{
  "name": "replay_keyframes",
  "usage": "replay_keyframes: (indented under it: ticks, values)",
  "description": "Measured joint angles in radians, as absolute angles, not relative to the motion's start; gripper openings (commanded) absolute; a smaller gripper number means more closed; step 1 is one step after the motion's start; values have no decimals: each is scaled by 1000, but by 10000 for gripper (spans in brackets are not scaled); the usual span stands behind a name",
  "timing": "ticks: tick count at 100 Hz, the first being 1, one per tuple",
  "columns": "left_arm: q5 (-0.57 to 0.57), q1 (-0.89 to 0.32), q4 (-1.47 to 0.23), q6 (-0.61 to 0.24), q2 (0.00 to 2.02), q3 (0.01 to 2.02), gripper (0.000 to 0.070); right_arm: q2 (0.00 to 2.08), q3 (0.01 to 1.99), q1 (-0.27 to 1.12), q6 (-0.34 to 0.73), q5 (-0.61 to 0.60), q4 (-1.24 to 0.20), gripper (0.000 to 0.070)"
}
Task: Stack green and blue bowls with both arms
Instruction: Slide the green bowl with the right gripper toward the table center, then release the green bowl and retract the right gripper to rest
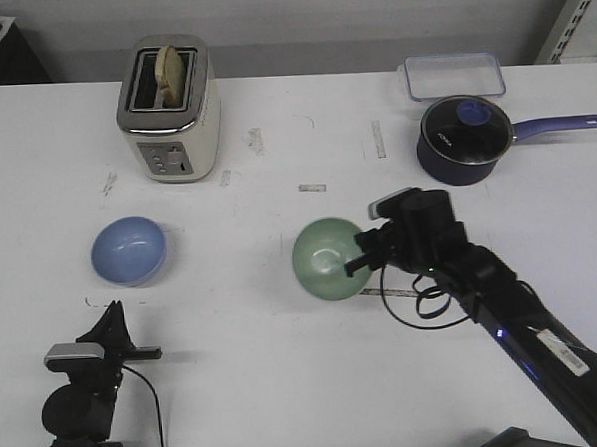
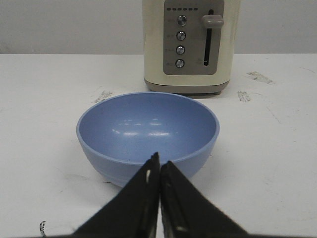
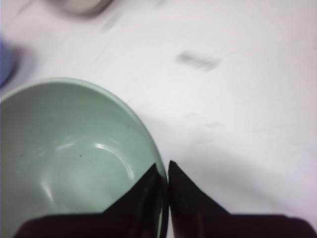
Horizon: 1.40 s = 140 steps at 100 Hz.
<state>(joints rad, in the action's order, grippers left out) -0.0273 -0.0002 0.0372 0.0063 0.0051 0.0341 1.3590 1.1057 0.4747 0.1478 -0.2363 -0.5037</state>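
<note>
The blue bowl sits upright on the white table at the left. It is in the middle of the left wrist view. My left gripper is shut and empty just short of the bowl's near side, tips pressed together. The green bowl is over the table's middle. My right gripper is shut on its right rim, one finger inside and one outside, as the right wrist view shows over the bowl. The green bowl is off the table.
A cream toaster with a slice in it stands behind the blue bowl. A dark navy saucepan with a long handle and a clear lidded box are at the back right. The right arm's cable loops on the table.
</note>
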Motion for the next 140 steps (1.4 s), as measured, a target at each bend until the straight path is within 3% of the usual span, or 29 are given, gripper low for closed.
replay_keyframes:
  ticks: [22,61,67,78,84,110,140]
  values:
    - [-27,0,37,6,5,34,2,1505,1106,600,166,-205,-507,0]
    - [-27,0,-4,6,5,34,2,1583,1105,613,163,-205,-505,29]
    - [-27,0,-5,6,5,34,2,1583,1105,614,162,-209,-504,116]
    - [-27,0,-7,6,5,34,2,1583,1105,614,161,-212,-506,411]
    - [-27,0,-7,6,5,34,2,1583,1105,614,161,-217,-506,467]
    - [-27,0,-7,6,5,34,2,1527,1112,599,161,-233,-510,436]
    - [-27,0,-7,-28,5,34,1,1225,1129,481,130,-132,-497,3]
